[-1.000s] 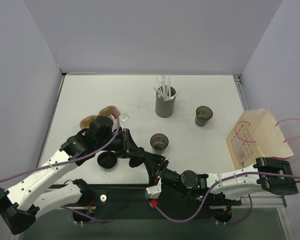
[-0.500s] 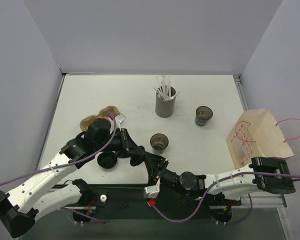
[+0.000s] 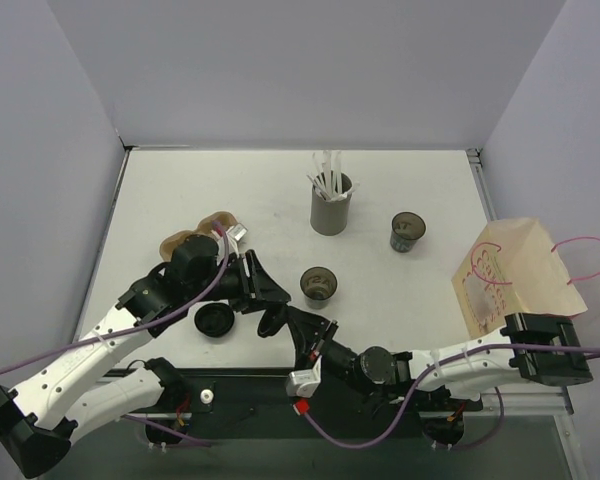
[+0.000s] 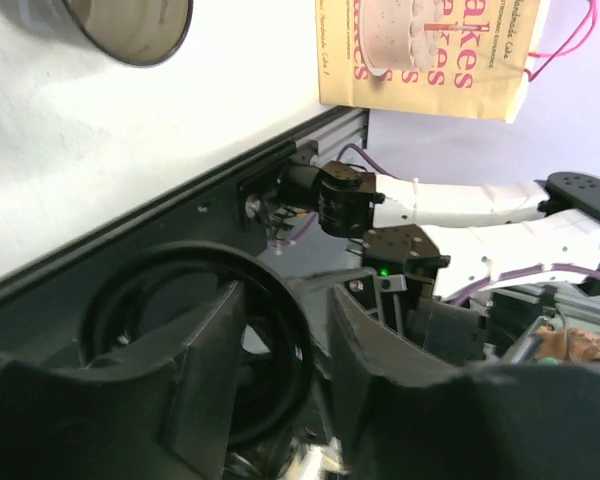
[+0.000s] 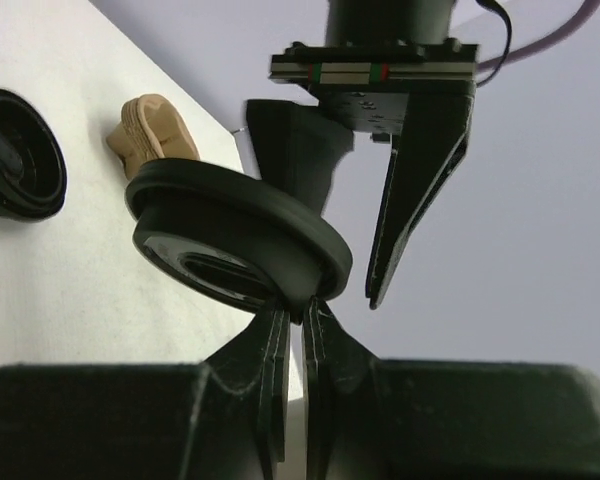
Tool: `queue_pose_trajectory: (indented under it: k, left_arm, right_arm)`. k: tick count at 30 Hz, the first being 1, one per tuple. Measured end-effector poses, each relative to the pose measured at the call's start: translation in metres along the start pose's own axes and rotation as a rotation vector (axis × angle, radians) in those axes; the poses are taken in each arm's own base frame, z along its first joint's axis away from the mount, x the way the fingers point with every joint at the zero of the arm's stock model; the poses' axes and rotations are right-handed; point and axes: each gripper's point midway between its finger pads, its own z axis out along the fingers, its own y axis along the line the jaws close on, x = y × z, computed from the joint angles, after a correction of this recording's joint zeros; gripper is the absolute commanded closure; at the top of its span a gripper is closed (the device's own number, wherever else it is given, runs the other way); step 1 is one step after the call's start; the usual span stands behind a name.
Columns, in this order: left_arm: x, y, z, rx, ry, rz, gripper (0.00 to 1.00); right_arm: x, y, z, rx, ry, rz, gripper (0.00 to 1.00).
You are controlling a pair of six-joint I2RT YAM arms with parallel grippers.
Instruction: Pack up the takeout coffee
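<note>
Top view: the takeout coffee [image 3: 318, 285] is standing upright on the desk [image 3: 180, 190], just beyond my left hand [image 3: 270, 305] and right hand [image 3: 302, 330], which are sitting tip to tip near the front edge. A second dark cup [image 3: 407, 231] is standing nearer the paper bag [image 3: 510, 275]. Left wrist: my left hand's fingers are standing apart. Right wrist: my right hand is pinching the rim of a black lid [image 5: 240, 250], fingers together on it. Another lid [image 5: 15, 155] is lying flat on the desk.

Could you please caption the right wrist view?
Right hand pinches a black lid's rim; left hand open beside it.
</note>
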Motion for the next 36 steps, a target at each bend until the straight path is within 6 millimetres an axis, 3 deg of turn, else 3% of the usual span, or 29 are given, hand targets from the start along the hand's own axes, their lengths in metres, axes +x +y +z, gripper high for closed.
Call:
queue_pose_trajectory:
  k: [4,8,11,14,18,22,27,31,36]
  left_arm:
    - [-0.023,-0.011,-0.006,-0.001,-0.075,0.078,0.33]
    - [-0.071,-0.024,-0.020,-0.044,-0.219,0.189,0.25]
    - [-0.100,-0.020,-0.030,-0.131,-0.313,0.271,0.23]
    - [-0.124,-0.002,-0.039,-0.268,-0.392,0.357,0.22]
    - [-0.139,0.034,-0.047,-0.450,-0.435,0.437,0.22]
    - [-0.139,0.069,-0.048,-0.560,-0.427,0.498,0.22]
    - [-0.129,0.104,-0.045,-0.623,-0.383,0.550,0.22]
    - [-0.124,0.114,-0.049,-0.625,-0.389,0.590,0.22]
    - [-0.124,0.112,-0.056,-0.619,-0.416,0.623,0.22]
  right_arm:
    - [-0.001,-0.026,0.002,0.068,0.078,0.142,1.00]
    - [0.002,-0.057,-0.001,0.113,0.174,0.352,1.00]
    - [0.011,-0.073,-0.009,0.105,0.249,0.496,1.00]
    - [0.046,-0.094,-0.016,0.122,0.410,0.637,1.00]
    - [0.098,-0.118,-0.032,0.140,0.658,0.813,1.00]
    - [0.128,-0.113,-0.050,0.048,0.888,0.974,1.00]
    - [0.135,-0.067,-0.065,-0.183,1.129,1.063,1.00]
    - [0.132,-0.041,-0.065,-0.361,1.255,1.105,1.00]
    - [0.128,-0.021,-0.045,-0.525,1.341,1.139,1.00]
